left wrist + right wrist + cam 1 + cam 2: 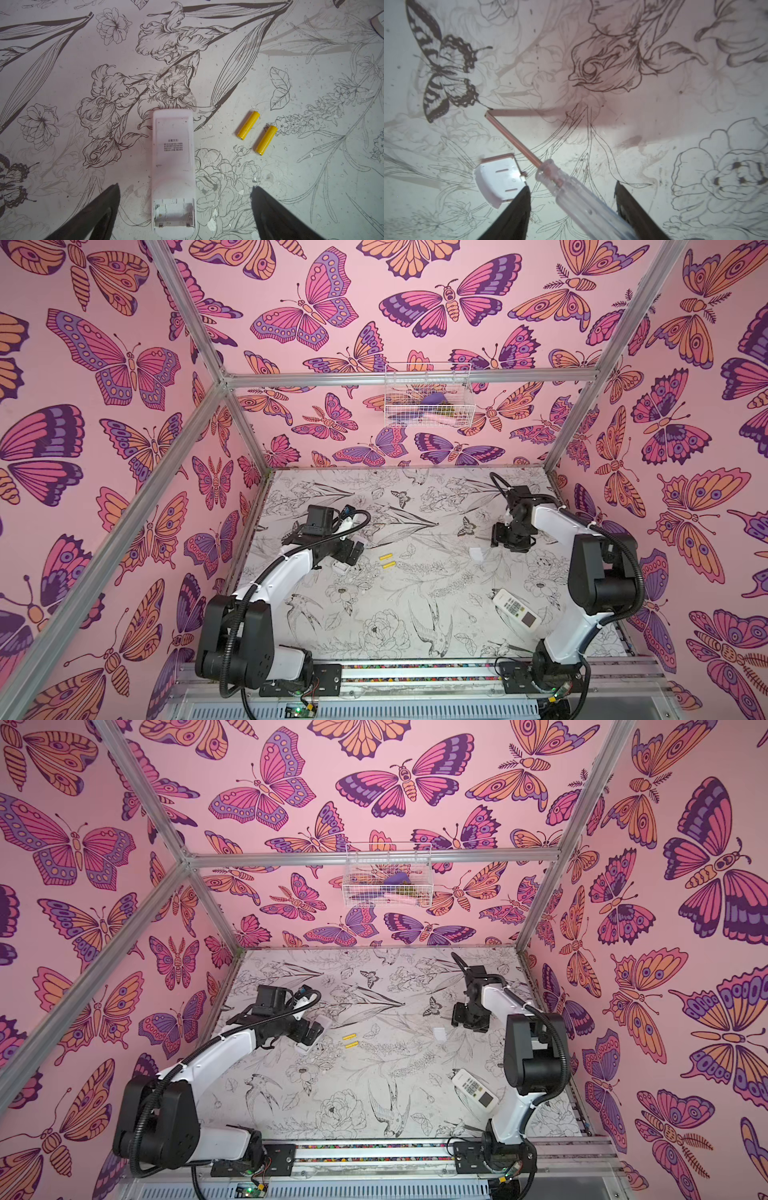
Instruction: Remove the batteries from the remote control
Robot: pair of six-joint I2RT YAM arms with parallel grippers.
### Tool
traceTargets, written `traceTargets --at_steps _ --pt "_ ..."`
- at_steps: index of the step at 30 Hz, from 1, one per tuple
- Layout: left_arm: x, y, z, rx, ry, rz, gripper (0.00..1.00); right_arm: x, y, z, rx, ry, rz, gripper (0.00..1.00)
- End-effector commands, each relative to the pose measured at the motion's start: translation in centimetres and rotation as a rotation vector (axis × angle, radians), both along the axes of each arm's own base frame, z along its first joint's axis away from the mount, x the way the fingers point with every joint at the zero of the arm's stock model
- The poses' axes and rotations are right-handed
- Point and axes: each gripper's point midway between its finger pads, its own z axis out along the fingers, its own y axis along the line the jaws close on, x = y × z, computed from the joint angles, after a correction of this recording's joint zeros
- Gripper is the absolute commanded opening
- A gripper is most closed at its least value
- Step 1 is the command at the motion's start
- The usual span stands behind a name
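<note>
A white remote control [173, 158] lies face down, its battery compartment [174, 213] uncovered and empty. My left gripper [185, 186] hovers over that end, open, its dark fingers [104, 209] wide on either side without touching. Two yellow batteries [248, 125] [266, 140] lie side by side on the table beside the remote, also seen in both top views [385, 556] [350, 1041]. In a top view the left gripper [351, 553] covers most of the remote [341, 570]. My right gripper [572, 186] holds a clear-handled screwdriver [571, 187].
A white battery cover [500, 178] lies by the right gripper, also visible in both top views [476, 554] [439, 1034]. A second remote [517, 610] lies face up at the front right near the right arm's base. A wire basket [428, 396] hangs on the back wall.
</note>
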Motion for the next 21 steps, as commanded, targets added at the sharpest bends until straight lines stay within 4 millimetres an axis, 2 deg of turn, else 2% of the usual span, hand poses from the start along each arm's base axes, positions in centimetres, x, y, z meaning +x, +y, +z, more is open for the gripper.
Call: traceTargets --at_steps 1,5,8,11,21 --pt "-0.1 0.2 0.3 -0.004 -0.010 -0.003 1.00 -2.3 -1.8 -0.4 -0.141 0.124 0.076 0.66" --pt "-0.1 0.0 1.0 -0.013 -0.014 -0.004 1.00 -2.6 -1.8 0.1 -0.150 0.132 0.093 0.67" --pt "0.0 0.2 0.5 -0.001 -0.016 -0.004 1.00 -3.0 -3.0 0.4 -0.236 0.156 0.118 0.69" --pt "-0.1 -0.2 1.0 -0.028 -0.014 -0.007 1.00 -3.7 -3.8 0.4 -0.290 0.191 0.137 0.70" --pt "-0.1 0.0 0.5 -0.011 -0.005 -0.006 1.00 -5.9 -1.6 1.8 -0.208 0.104 0.219 0.70"
